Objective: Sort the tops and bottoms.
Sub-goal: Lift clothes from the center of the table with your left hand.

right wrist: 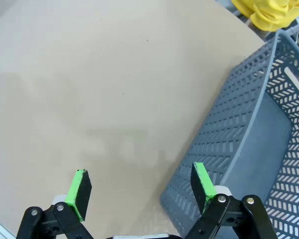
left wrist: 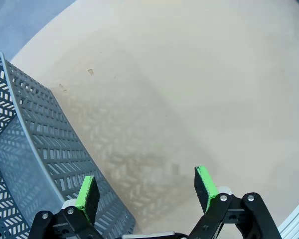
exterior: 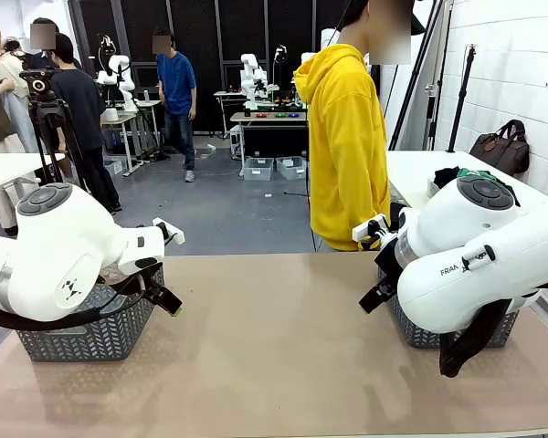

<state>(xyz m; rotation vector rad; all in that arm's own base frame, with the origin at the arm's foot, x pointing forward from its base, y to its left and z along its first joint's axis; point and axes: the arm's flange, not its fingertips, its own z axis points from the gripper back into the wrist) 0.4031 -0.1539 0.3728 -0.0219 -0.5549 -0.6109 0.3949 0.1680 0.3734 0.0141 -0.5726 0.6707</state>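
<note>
My left gripper (exterior: 169, 304) hangs open over the tan table (exterior: 274, 356), just right of a grey mesh basket (exterior: 91, 333). In the left wrist view the open gripper (left wrist: 145, 186) holds nothing, and that basket's wall (left wrist: 35, 139) is beside its left finger. My right gripper (exterior: 374, 297) is open too, next to a second grey basket (exterior: 420, 330). The right wrist view shows this gripper (right wrist: 140, 185) empty, with the basket (right wrist: 249, 124) to its right and nothing inside. A heap of dark cloth with a bit of green (exterior: 449, 176) lies on a white table behind my right arm, partly hidden.
A person in a yellow hoodie (exterior: 347, 146) stands at the table's far edge, right of centre. A brown bag (exterior: 502, 146) sits on the white table at the back right. Bare tan tabletop lies between the two baskets.
</note>
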